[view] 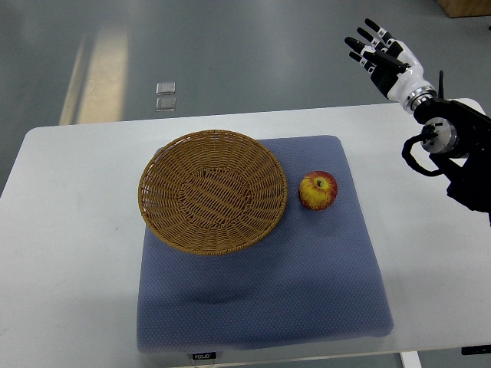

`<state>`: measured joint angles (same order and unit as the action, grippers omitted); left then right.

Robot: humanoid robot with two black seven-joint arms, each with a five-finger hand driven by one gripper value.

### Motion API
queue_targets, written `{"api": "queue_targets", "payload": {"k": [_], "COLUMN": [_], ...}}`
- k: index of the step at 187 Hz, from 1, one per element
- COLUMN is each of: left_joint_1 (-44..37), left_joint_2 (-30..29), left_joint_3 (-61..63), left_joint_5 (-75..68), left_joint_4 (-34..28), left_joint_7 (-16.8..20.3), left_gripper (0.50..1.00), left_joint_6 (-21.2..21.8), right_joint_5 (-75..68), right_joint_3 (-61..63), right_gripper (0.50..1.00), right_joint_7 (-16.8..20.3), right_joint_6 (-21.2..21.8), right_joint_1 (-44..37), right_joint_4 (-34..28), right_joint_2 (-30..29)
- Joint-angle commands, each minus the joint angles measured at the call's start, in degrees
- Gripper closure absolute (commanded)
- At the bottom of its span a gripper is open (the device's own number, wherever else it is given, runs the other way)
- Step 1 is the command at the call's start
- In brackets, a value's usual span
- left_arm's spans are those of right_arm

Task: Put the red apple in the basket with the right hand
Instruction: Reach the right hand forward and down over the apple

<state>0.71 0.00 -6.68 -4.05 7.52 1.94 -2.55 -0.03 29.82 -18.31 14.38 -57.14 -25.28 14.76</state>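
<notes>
sitting on a blue mat (261,299), the basket (212,190) lies left, the apple (317,190) just beside its right rim; the right hand (381,55) hangs well apart, up right, fingers spread, holding nothing.

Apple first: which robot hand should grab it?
Probably the right hand. It is open, raised beyond the white table's far right edge, on the side of the basket where the red-yellow apple sits. No left hand shows.
</notes>
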Motion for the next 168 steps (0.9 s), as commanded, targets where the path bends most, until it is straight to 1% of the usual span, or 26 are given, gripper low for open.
{"api": "queue_targets", "payload": {"k": [1, 32, 53, 82, 91, 92, 98, 129, 139, 140, 152, 162, 163, 168], "left_joint_1": [0.0, 0.0, 0.1, 0.1, 0.1, 0.1, 0.0, 0.0, 0.0, 0.1, 0.1, 0.1, 0.0, 0.1], "left_joint_2": [0.0, 0.0, 0.0, 0.0, 0.0, 0.0, 0.0, 0.0, 0.0, 0.0, 0.0, 0.0, 0.0, 0.0], "left_joint_3": [0.0, 0.0, 0.0, 0.0, 0.0, 0.0, 0.0, 0.0, 0.0, 0.0, 0.0, 0.0, 0.0, 0.0], "left_joint_5": [0.0, 0.0, 0.0, 0.0, 0.0, 0.0, 0.0, 0.0, 0.0, 0.0, 0.0, 0.0, 0.0, 0.0], "left_joint_4": [0.0, 0.0, 0.0, 0.0, 0.0, 0.0, 0.0, 0.0, 0.0, 0.0, 0.0, 0.0, 0.0, 0.0], "left_joint_7": [0.0, 0.0, 0.0, 0.0, 0.0, 0.0, 0.0, 0.0, 0.0, 0.0, 0.0, 0.0, 0.0, 0.0], "left_gripper": [0.5, 0.5, 0.5, 0.5, 0.5, 0.5, 0.5, 0.5, 0.5, 0.5, 0.5, 0.5, 0.5, 0.5], "left_joint_6": [0.0, 0.0, 0.0, 0.0, 0.0, 0.0, 0.0, 0.0, 0.0, 0.0, 0.0, 0.0, 0.0, 0.0], "right_joint_5": [9.9, 26.5, 35.9, 46.0, 46.0, 49.9, 52.4, 65.1, 65.2, 69.0, 73.3, 73.3, 76.6, 77.8], "right_joint_3": [-0.4, -0.6, -1.8, -5.4, -5.4, -6.8, -7.5, -9.2, -9.2, -9.6, -10.0, -10.0, -10.8, -11.2], "right_gripper": [0.576, 0.576, 0.576, 0.576, 0.576, 0.576, 0.576, 0.576, 0.576, 0.576, 0.576, 0.576, 0.576, 0.576], "right_joint_7": [-0.2, -0.3, -0.3, -0.3, -0.3, -0.3, -0.3, -0.3, -0.3, -0.3, -0.3, -0.3, -0.3, -0.3], "right_joint_6": [2.1, 5.4, 8.2, 12.7, 12.7, 13.8, 14.6, 18.8, 18.8, 19.8, 19.8, 19.8, 19.3, 19.2], "right_joint_1": [0.0, -0.4, -2.4, -4.7, -4.7, -5.6, -6.1, -6.8, -6.8, -6.7, -6.5, -6.5, -6.2, -6.2], "right_joint_4": [-3.8, -12.2, -17.3, -24.5, -24.6, -26.7, -28.0, -31.1, -31.1, -31.4, -31.4, -31.4, -31.3, -31.1], "right_joint_2": [3.5, 9.5, 12.0, 13.9, 13.9, 14.1, 14.0, 12.5, 12.5, 11.5, 10.8, 10.8, 10.7, 10.7]}}
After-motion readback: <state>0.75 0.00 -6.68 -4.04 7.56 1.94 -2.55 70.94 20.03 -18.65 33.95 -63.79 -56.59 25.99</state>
